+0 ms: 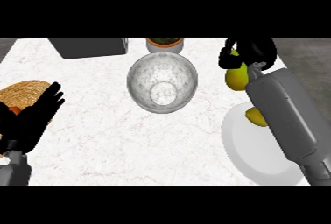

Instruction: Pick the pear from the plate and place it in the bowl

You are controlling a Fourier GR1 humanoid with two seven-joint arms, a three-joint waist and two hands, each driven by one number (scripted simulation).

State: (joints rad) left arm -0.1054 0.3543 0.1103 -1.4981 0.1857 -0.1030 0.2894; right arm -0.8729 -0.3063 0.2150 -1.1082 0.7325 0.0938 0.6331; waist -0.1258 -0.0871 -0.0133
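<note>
Kitchen counter (116, 148), white marbled top, head view.

Containers, four:
1. Bowl (138, 83), one, silvery and round, at the centre toward the far edge. Its whole inner bottom is in view.
2. Plate (255, 157), one, white, at the near right, partly covered by the right forearm (284, 113). A small yellow piece (256, 117) lies at its far rim, just beside the forearm; what it is cannot be told.
3. Basket (27, 89), one, brown and woven, at the left edge. An orange item (14, 110) shows at its near side, half behind the left hand.
4. Plant pot (165, 43), one, at the far edge just beyond the bowl, with dark green inside.

Other pieces:
5. Grey box (87, 47), one, at the far edge, left of the pot.
6. Pear (234, 78), one, yellow-green, off the plate: it is beyond the plate's far rim, right of the bowl and apart from it, and hangs under the right hand.

Hands, two, black:
7. Right hand (249, 50), far right, fingers clenched over the pear's top, grasping it.
8. Left hand (35, 116), at the left edge, fingers straight and released, pointing away, holding nothing.
</note>
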